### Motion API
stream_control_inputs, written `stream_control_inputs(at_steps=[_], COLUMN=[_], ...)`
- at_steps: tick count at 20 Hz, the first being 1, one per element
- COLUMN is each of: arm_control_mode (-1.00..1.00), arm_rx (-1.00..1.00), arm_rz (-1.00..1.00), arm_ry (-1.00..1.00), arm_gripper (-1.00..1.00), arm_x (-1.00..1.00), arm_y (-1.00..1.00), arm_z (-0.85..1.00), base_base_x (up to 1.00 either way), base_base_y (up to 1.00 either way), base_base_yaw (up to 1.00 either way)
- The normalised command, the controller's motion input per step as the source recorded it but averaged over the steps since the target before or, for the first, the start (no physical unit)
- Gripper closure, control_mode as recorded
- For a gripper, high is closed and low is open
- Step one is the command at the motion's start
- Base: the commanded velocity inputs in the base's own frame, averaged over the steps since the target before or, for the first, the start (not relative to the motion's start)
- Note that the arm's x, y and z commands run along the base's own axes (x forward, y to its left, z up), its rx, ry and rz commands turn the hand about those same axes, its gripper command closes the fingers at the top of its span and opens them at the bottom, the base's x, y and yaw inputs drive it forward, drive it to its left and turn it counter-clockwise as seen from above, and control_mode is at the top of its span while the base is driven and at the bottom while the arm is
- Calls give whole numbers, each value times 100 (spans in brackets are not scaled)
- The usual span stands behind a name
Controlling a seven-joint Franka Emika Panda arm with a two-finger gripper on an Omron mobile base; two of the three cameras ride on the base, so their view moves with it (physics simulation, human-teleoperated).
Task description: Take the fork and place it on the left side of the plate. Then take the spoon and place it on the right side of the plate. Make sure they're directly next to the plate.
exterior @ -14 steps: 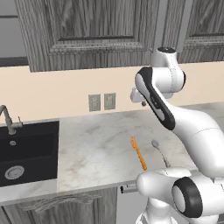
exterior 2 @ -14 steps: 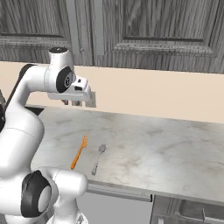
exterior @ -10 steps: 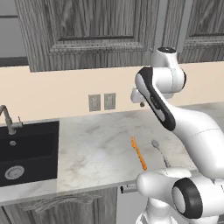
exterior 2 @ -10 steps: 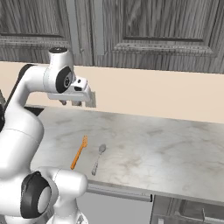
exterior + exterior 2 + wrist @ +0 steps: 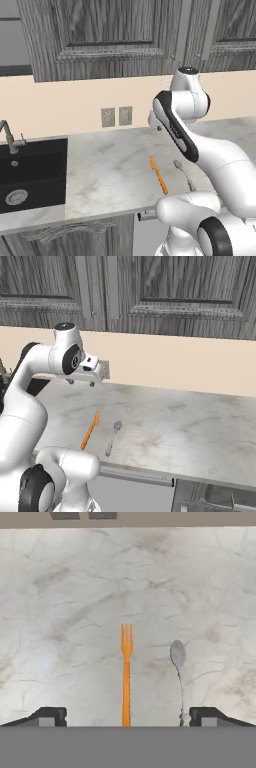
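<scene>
A black sink (image 5: pixel 32 172) sits at the far left of the marble counter (image 5: pixel 110 175), with a faucet (image 5: pixel 9 137) at its back edge. Two wall outlets (image 5: pixel 116 116) sit on the beige backsplash behind. In the hand view, the orange fork (image 5: pixel 126 672) lies flat on the counter, tines toward 12 o'clock and handle toward 6. The grey spoon (image 5: pixel 178 674) lies just beside it at the fork's 3 o'clock, parallel and apart, bowl toward 12. The pincer (image 5: pixel 80 382) hangs well above the counter with its jaws spread wide, holding nothing; both utensils lie between its fingertips (image 5: pixel 50 716) in the hand view.
</scene>
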Motion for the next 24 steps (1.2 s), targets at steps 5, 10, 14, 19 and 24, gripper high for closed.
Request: stream_control_inputs(at_steps=[5,10,14,19,24], arm_control_mode=[-100,-100,-100,-100,-100], arm_rx=[5,0,0,0,0], arm_rz=[-14,-6,-2,0,0], arm_ry=[1,9,14,10,7], arm_gripper=[-100,-100,-100,-100,-100], arm_x=[1,7,19,19,20], arm_y=[2,3,8,9,0], arm_z=[-49,-66,-66,-60,-58], base_base_x=[0,0,0,0,0], base_base_y=[0,0,0,0,0], base_base_yaw=[0,0,0,0,0])
